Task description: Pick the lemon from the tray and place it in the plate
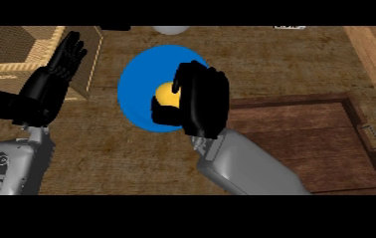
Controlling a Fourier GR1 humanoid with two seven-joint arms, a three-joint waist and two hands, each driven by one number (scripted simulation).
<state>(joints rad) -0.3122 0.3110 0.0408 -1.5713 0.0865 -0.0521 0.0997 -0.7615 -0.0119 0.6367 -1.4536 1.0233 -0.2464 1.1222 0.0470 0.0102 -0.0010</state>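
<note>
I am at the placing step now. My right hand (200, 100) is over the blue plate (140, 90), and its fingers and thumb are curled around the lemon (166, 93); only a small yellow part shows on the hand's left side. I cannot tell if the lemon already touches the plate or is just above it. I judge the next move is to go a little lower, then straighten the fingers and lift the hand straight up, so the lemon does not roll.

My left hand (51, 85) rests at the left edge, fingers straight and together, pointing up, apart from the plate. The wooden tray (323, 132) lies to the right, its near corner just beside the plate's right rim. Above the plate the brown surface (272, 62) has open room for pulling back.
</note>
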